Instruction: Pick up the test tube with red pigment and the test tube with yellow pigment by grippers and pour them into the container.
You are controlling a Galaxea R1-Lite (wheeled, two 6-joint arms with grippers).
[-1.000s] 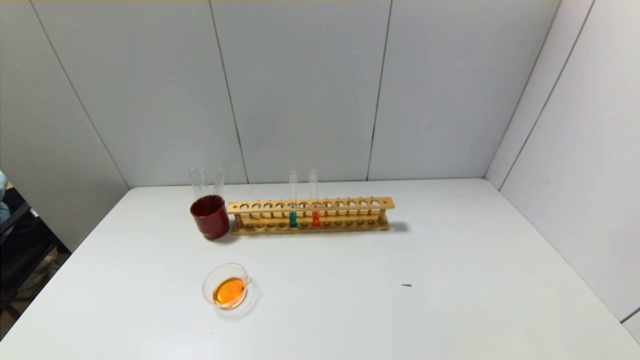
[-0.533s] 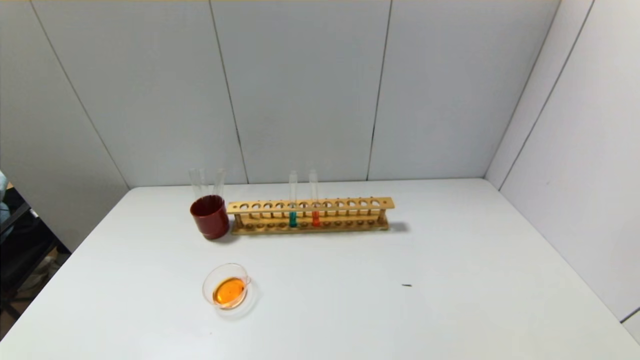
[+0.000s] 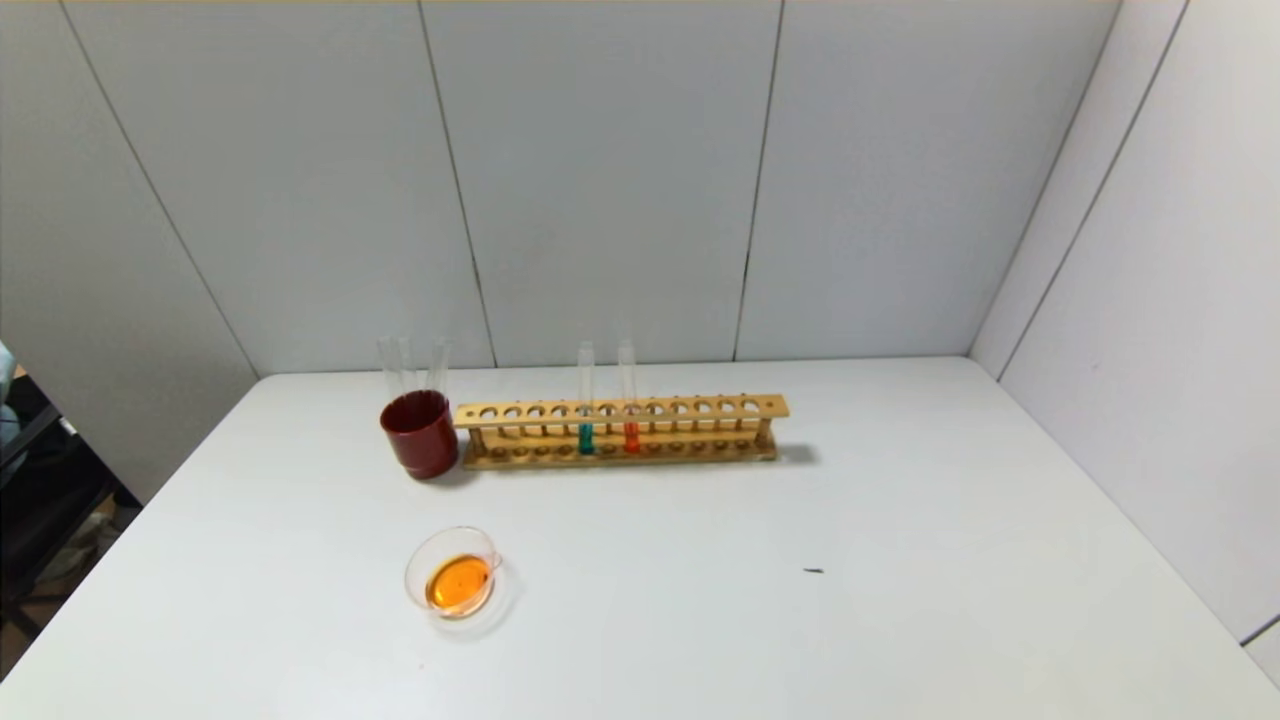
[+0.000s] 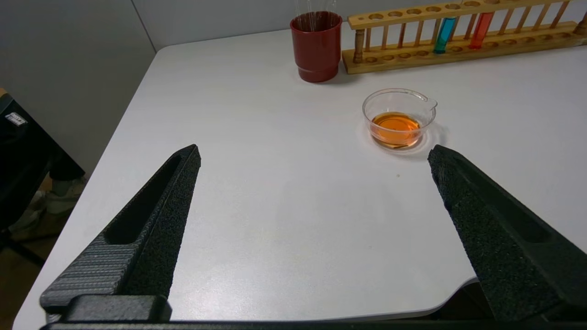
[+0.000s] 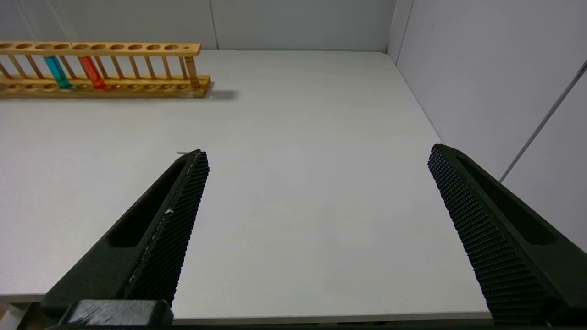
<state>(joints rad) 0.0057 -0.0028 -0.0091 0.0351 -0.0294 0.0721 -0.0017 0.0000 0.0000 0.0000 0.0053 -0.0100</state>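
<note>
The container (image 3: 416, 566), a clear glass dish with a lip, holds orange liquid at the front left of the table; it also shows in the left wrist view (image 4: 380, 97). Three empty clear tubes (image 3: 400, 366) stand in the dark red cup (image 3: 420, 437). A tube with red liquid (image 3: 631, 436) stands in the wooden rack (image 3: 700, 408) beside a teal tube (image 3: 586, 437). No tube with yellow liquid is in view. My left gripper (image 4: 315, 151) is open and empty over the table's front left edge, short of the dish. My right gripper (image 5: 318, 151) is open and empty over the front right edge.
The rack runs along the back of the white table, with the dark red cup (image 4: 316, 46) at its left end. A small dark speck (image 3: 813, 571) lies right of centre. Grey wall panels close in the back and the right side. Neither arm shows in the head view.
</note>
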